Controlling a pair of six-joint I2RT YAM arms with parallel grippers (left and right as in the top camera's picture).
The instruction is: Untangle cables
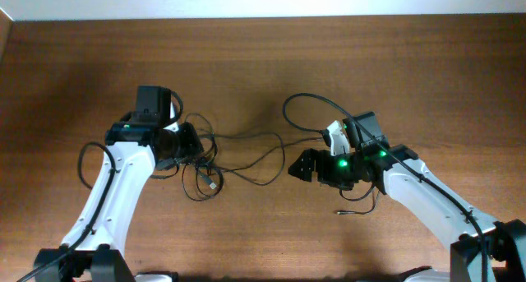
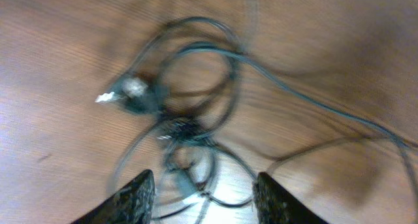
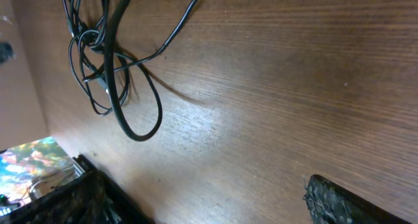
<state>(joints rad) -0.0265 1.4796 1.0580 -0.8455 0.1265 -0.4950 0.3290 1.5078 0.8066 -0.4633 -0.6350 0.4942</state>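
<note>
Tool, right side: black two-finger right gripper [image 3: 199, 188] is hanging with jaws spread wide, gripping nothing.
Tool, left side: matching left gripper [image 2: 204, 185] is hovering low, fingers [image 2: 140, 198] apart, pinching nothing.
Cables: thin black flexible cables [image 2: 181, 128], one silver-tipped plug [image 2: 108, 97] showing, are lying knotted under the left gripper on the brown wooden table [image 1: 263, 60], left of middle, well off its far edge.
Risk: closing on several loops together is probably risking a tighter knot.

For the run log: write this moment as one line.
left gripper: open, over cables | right gripper: open, empty | cables: tangled
</note>
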